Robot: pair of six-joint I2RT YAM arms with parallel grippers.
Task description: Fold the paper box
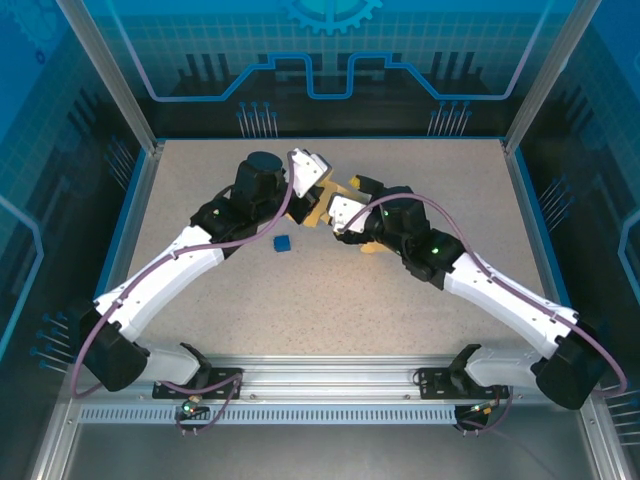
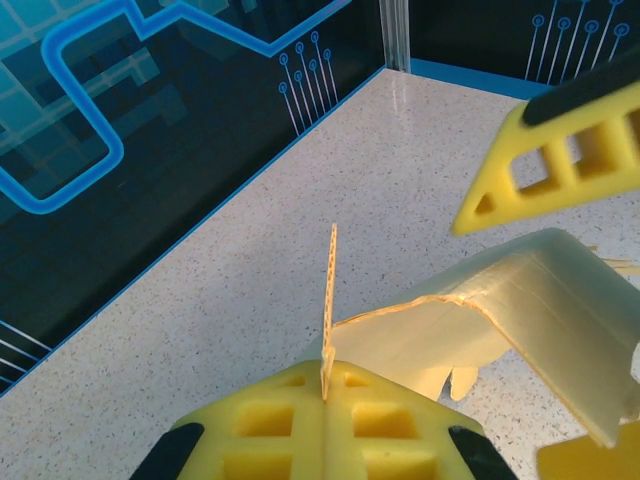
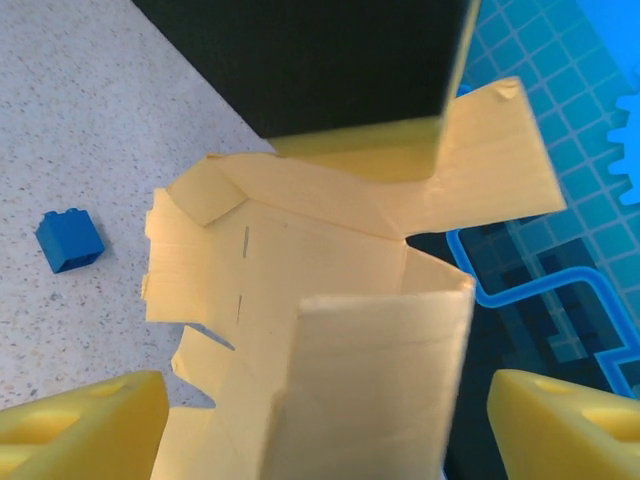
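Above table (image 1: 400, 300), paper box (image 3: 300, 270) edge-up, left end effector (image 2: 327, 385) pinching it, right end effector (image 3: 325, 410) agape.

White arm links (image 1: 170, 270), black joints (image 1: 262, 172), purple cables (image 1: 82, 352), yellow latticed end effector fingers (image 2: 300, 430)

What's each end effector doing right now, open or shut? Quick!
Left end effector: closed, pinching a thin flap of the paper box.
Right end effector: open, standing wide around part of the paper box, not gripping it.
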